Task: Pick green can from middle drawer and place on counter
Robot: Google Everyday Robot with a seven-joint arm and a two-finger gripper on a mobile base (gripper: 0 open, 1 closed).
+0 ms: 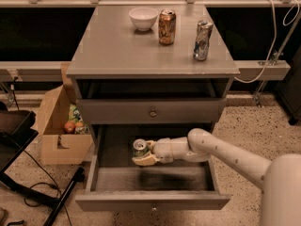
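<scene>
Counter (117, 48) holds bowl (143, 18), orange-gold can (167, 27), silver-blue can (202, 40) | middle drawer (117, 202) open; gripper (142, 153) inside, clamped on green can (139, 146)

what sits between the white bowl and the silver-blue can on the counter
The orange-gold can, in the camera view. The tool is down in the open middle drawer, at the green can.

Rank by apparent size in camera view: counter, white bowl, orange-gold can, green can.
1. counter
2. white bowl and orange-gold can, about alike
3. green can, partly hidden by the tool in the middle drawer
</scene>
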